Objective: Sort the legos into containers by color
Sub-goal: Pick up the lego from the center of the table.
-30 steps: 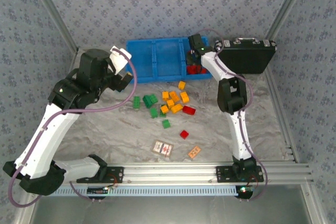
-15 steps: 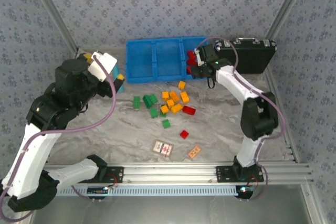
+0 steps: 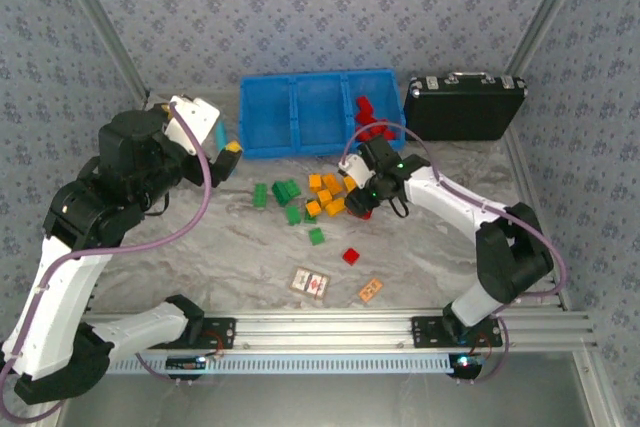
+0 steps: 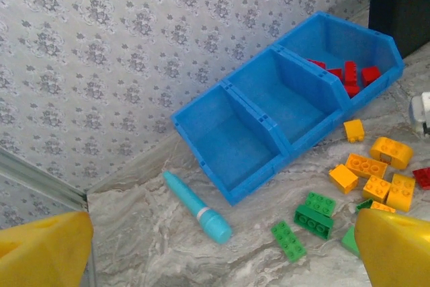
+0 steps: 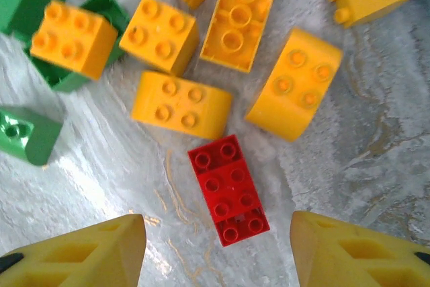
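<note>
The blue tray (image 3: 266, 127) stands at the back, with several red legos (image 3: 369, 119) in its right compartment; the other two compartments (image 4: 228, 140) look bare. Orange legos (image 3: 327, 190), green legos (image 3: 284, 193) and two red legos (image 3: 351, 256) lie loose on the table. My right gripper (image 3: 357, 199) hovers low over the pile's right end, open, its yellow fingers on either side of a flat red lego (image 5: 228, 189) without touching it. My left gripper (image 3: 226, 154) hangs open and empty left of the tray.
A black briefcase (image 3: 465, 107) stands right of the tray. A teal tube (image 4: 198, 208) lies to the left of the tray. Two printed cards (image 3: 311, 282) (image 3: 370, 290) lie near the front rail. Orange legos (image 5: 178, 105) crowd close above the red one under my right gripper.
My right arm has come back from the tray's right compartment down to the pile, and its jaws have widened. My left arm shifted a little to the left, then stayed nearly still.
</note>
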You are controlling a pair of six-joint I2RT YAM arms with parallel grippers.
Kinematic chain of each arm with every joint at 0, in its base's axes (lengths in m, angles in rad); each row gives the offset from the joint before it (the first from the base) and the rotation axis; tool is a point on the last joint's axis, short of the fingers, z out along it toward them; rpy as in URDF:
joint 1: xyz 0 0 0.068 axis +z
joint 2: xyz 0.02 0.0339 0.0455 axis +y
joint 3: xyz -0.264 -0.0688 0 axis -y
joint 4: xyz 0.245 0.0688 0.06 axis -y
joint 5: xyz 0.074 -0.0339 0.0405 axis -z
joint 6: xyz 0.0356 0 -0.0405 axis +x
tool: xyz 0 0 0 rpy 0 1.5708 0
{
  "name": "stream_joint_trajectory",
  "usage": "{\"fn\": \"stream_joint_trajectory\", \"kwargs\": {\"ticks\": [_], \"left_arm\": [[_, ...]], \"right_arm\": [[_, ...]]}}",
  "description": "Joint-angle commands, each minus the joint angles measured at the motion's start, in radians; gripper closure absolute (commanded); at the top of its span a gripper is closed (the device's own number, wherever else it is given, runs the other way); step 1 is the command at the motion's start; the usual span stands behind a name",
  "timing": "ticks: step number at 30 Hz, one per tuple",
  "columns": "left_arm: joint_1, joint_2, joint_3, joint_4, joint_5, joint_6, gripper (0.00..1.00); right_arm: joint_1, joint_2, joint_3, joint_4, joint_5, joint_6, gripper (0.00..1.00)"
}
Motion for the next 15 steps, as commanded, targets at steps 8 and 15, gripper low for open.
{"fn": "stream_joint_trajectory", "kwargs": {"ticks": [8,15], "left_arm": [[0.004,-0.036,0.024,-0.022,0.001,-0.018,0.0],[0.004,-0.035,0.009,-0.015,-0.011,-0.008,0.0]], "right_arm": [[0.009,0.087,-0.052,0.062,-0.005,-0.204,0.36],[0.0,0.185,-0.022,0.07,0.021,-0.263,0.35]]}}
